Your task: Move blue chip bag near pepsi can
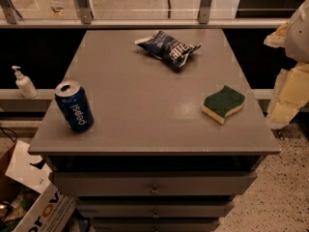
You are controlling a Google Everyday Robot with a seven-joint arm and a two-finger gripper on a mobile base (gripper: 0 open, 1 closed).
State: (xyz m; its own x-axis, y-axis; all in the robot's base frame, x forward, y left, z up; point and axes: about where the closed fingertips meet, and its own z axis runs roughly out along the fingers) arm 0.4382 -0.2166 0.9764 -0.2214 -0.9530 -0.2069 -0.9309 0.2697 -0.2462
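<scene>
The blue chip bag (167, 48) lies crumpled on the far middle of the grey table top (145, 110). The pepsi can (74, 106) stands upright near the front left corner, its lettering facing me. My gripper (286, 98) is at the right edge of the camera view, beyond the table's right side and level with the sponge. It is far from both the bag and the can and touches neither.
A green-and-yellow sponge (223, 103) lies on the right side of the table. A white pump bottle (23, 83) stands on a ledge to the left. Drawers (154, 185) sit under the top. Cardboard boxes (34, 202) lie on the floor at lower left.
</scene>
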